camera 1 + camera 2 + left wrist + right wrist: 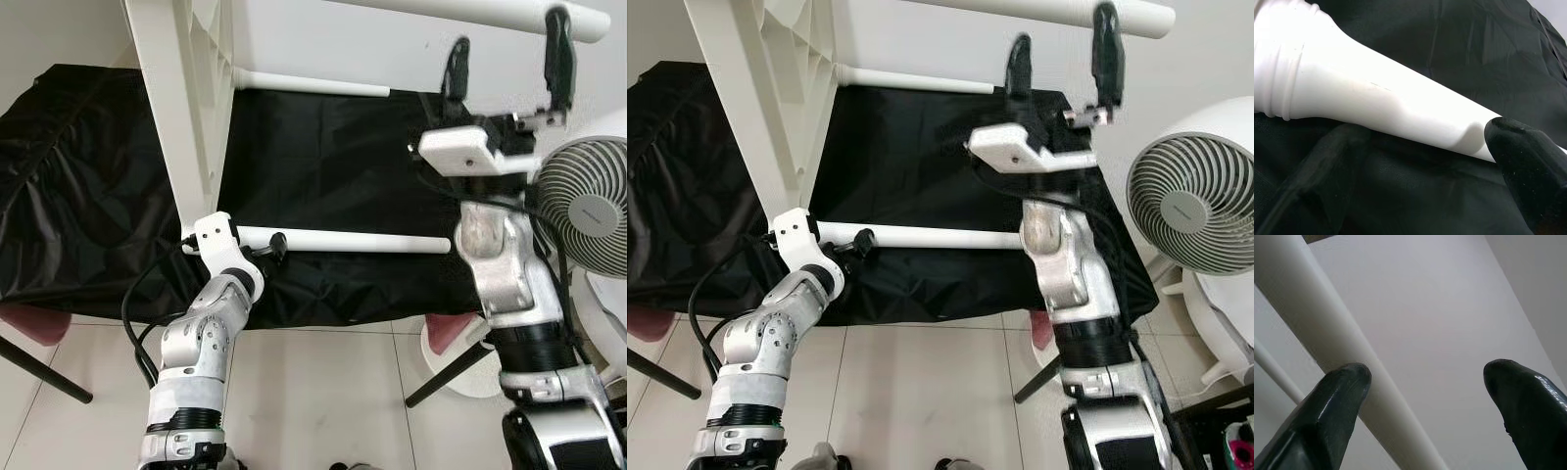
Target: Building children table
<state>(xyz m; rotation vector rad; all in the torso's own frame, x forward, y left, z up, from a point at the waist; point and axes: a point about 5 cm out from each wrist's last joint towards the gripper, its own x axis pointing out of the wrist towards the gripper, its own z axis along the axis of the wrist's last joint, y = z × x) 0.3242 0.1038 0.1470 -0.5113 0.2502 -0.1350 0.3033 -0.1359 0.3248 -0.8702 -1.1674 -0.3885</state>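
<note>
The white children's table stands tipped on its side, its top (186, 108) upright at the left and its legs pointing right over a black cloth (333, 166). My left gripper (274, 245) is shut on the lowest leg (362, 242) close to where it meets the top. In the left wrist view the leg (1366, 93) runs across my black fingertips (1520, 161). My right gripper (506, 61) is raised and open at the uppermost leg (470, 12); one finger overlaps that leg, which passes beside a fingertip (1332, 401) in the right wrist view. A further leg (313, 85) sticks out behind.
A white fan (588, 201) stands close to my right arm. Pink seats with black legs (34, 323) poke out from under the cloth at both lower corners, and a white round base (460, 377) sits near the right one. Pale tiled floor (323, 392) lies in front.
</note>
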